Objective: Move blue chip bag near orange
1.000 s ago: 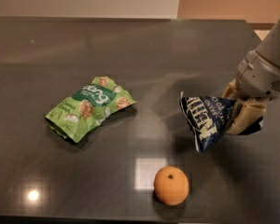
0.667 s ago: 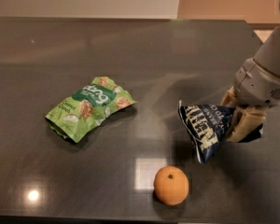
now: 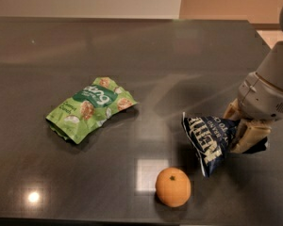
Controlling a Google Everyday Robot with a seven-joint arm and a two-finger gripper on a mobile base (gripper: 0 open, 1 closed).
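Claw, at counter's right, pinched blue bag's edge (bag tilted, near orange) for placing it there.

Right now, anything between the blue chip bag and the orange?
Nothing: the camera view shows only bare table between the blue chip bag and the orange. The gripper, at right, is opening around the bag's right edge.

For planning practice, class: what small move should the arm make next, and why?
Probably ease down: the gripper, at right, has jaws opening around the wrinkled navy-blue foil chip bag, its tip close beside the round orange fruit.
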